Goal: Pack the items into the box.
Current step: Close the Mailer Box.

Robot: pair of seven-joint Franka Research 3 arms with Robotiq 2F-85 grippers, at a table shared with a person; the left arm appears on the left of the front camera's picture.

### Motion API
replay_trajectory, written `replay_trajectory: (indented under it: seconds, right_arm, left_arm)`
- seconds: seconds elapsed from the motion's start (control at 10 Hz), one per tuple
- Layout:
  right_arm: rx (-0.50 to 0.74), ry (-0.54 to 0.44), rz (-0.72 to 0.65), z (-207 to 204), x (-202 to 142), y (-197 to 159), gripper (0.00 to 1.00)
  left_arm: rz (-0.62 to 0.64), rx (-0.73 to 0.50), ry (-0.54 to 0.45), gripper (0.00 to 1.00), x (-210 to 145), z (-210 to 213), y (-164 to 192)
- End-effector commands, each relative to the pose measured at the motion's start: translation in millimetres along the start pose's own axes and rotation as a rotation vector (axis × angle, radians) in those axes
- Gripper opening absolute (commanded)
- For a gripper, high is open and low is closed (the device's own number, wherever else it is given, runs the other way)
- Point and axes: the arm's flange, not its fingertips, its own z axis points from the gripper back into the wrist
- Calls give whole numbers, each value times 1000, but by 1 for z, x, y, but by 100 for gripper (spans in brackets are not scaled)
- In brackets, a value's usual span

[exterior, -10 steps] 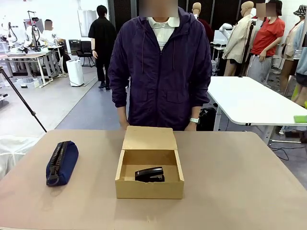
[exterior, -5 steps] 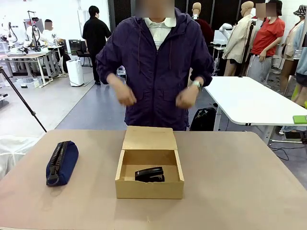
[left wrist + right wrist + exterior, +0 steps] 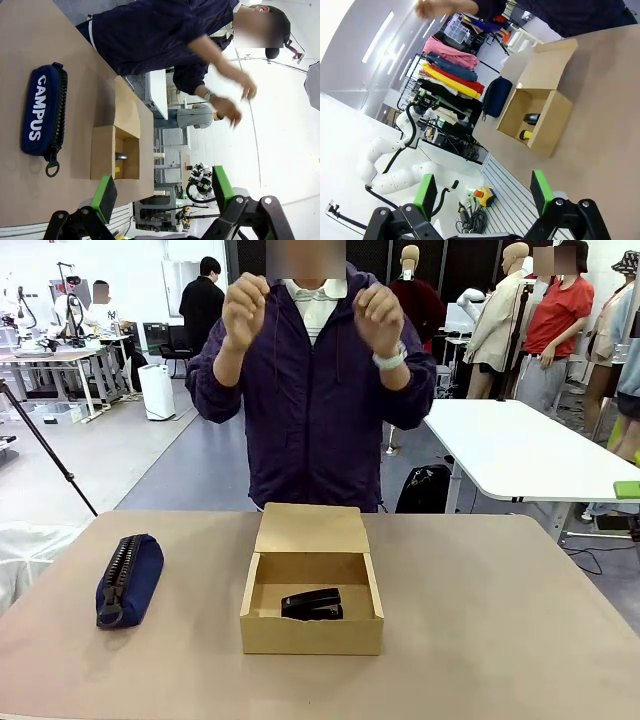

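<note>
Left hand (image 3: 162, 190) spread wide, gripping nothing, hanging off the counter's (image 3: 500, 620) near edge with both green pads apart. Right hand (image 3: 483, 190) likewise released and empty, well back from everything. Box (image 3: 311, 632) mid-counter, lid (image 3: 310, 528) folded open toward the far side. Stapler (image 3: 312, 604) lying inside on the floor of the box, close to the near wall. Knife (image 3: 525, 134) also inside, just beside the stapler, yellow end showing in the wrist views, hidden behind the front wall from the front. Pouch (image 3: 128, 578) on the counter well left of the box, zip upward. Person (image 3: 315, 420) at the far edge, arms bent up near shoulder height, touching nothing on the counter.
</note>
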Motion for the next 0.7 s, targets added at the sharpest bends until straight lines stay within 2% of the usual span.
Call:
replay_trajectory:
  seconds: [0.0, 0.6]
  right_arm:
    - [19, -17, 27, 0, 3, 1, 100]
    - [19, -17, 27, 0, 3, 1, 100]
  left_arm:
    - [1, -18, -3, 100, -1, 0, -2]
    - [1, -18, -3, 100, -1, 0, -2]
